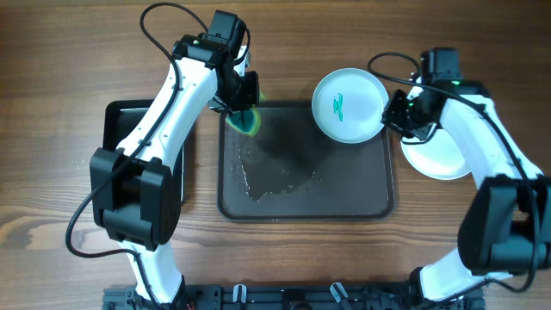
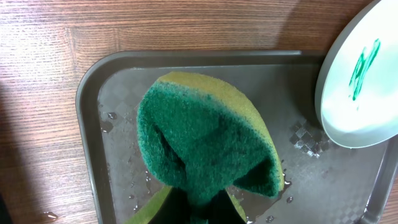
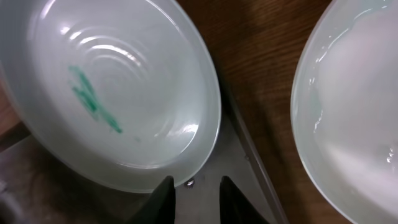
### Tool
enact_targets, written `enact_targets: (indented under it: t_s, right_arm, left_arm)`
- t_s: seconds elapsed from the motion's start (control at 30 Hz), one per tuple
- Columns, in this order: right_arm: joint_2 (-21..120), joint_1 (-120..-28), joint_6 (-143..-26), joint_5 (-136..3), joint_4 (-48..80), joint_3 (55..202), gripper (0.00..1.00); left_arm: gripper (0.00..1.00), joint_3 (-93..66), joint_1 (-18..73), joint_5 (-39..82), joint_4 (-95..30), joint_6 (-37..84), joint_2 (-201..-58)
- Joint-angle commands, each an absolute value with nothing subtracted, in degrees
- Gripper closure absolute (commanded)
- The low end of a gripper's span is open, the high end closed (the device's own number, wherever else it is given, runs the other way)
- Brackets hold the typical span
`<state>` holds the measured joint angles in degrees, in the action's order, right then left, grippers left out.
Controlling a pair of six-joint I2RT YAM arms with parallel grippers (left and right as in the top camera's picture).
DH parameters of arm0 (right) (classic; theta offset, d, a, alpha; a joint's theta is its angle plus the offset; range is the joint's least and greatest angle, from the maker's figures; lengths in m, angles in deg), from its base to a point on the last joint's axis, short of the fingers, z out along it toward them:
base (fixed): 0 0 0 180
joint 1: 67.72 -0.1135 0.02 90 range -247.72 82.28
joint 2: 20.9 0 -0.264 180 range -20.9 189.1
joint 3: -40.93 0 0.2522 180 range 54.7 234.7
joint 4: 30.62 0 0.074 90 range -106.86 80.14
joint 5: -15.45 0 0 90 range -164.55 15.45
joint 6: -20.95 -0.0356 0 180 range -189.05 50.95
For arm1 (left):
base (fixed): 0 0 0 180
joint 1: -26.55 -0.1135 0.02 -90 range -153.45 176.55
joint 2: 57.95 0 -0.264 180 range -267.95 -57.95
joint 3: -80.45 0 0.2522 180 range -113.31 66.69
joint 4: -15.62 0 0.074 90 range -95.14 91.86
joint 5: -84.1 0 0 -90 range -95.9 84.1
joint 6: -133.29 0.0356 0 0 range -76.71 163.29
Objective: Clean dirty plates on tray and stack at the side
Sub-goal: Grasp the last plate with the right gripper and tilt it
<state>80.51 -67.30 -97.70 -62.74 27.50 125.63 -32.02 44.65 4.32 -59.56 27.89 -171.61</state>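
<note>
We see a wooden bench (image 1: pixel 52 52) carrying the large dark tray (image 1: pixel 344 194), whose floor is wet. Only the overhead view shows the smaller glossy black tray (image 1: pixel 116 120) to its left, mostly under the left arm.

Next in size are the plates. The dirty plate (image 1: pixel 362 95) sits at the tray's far right corner and overhangs the rim there. The left wrist view shows it tilted, its lower edge above the tray floor. A clean white plate (image 1: pixel 443 159) lies on the bench just right of the tray, partly under the right arm. We cannot tell whether others lie beneath it. The right wrist view alone shows a watery sheen on it.

The left pincer (image 1: pixel 239 110) is clamped on a sponge (image 1: pixel 247 122) over the tray's far left corner, well apart from the dirty plate. Its wrist view shows the dark green scouring face bulging towards the camera, with yellow foam behind.

The right pincer (image 1: pixel 393 114) is at the dirty plate's right edge. In its wrist view the fingers (image 3: pixel 166 190) stand slightly apart and the plate's rim meets the left one. We cannot tell whether they pinch it.

A teal-green smear (image 3: pixel 93 102) marks the plate's middle. Water droplets (image 2: pixel 111 116) bead the tray beside the sponge.
</note>
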Motion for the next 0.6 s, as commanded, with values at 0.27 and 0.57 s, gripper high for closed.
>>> enact_targets:
  t_s: [0.27, 0.57]
  right_arm:
    - [90.45, -73.07, -98.46, -71.57, 26.08, 125.50, 0.85]
    - [89.10, -80.26, -86.55, -57.99, 41.58, 125.63, 0.81]
  left_arm:
    - [0.96, -31.76, 44.83, 3.40, -59.26, 27.39, -171.00]
    - [0.96, -31.76, 44.83, 3.40, -59.28, 27.36, -171.00]
